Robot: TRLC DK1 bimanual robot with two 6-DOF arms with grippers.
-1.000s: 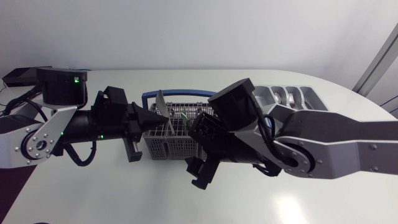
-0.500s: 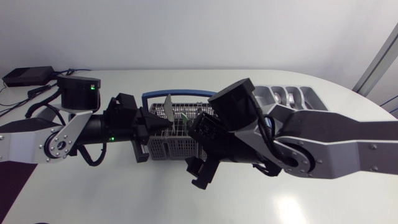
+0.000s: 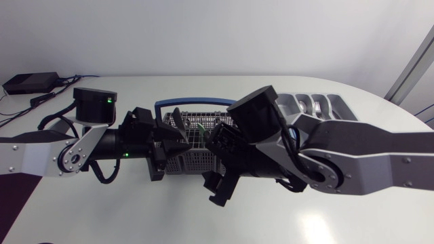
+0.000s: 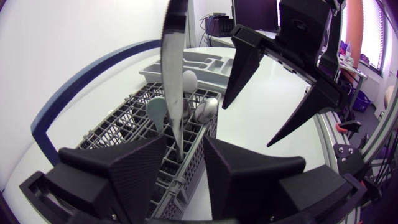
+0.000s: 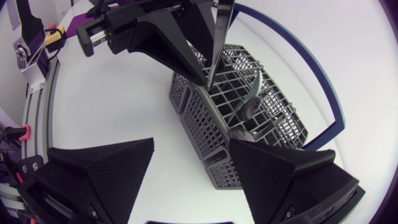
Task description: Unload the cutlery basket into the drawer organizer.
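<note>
over the basket [image 3: 178,161], left end effector [image 4: 185,146] releases a knife [image 4: 171,62], lower end hidden; right end effector [image 5: 189,149] spread apart.

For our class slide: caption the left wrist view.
Left pincer releases a knife at the cutlery basket; drawer organizer beyond.

The cutlery basket [image 3: 192,161] sits left of the drawer organizer [image 3: 316,106].
</note>
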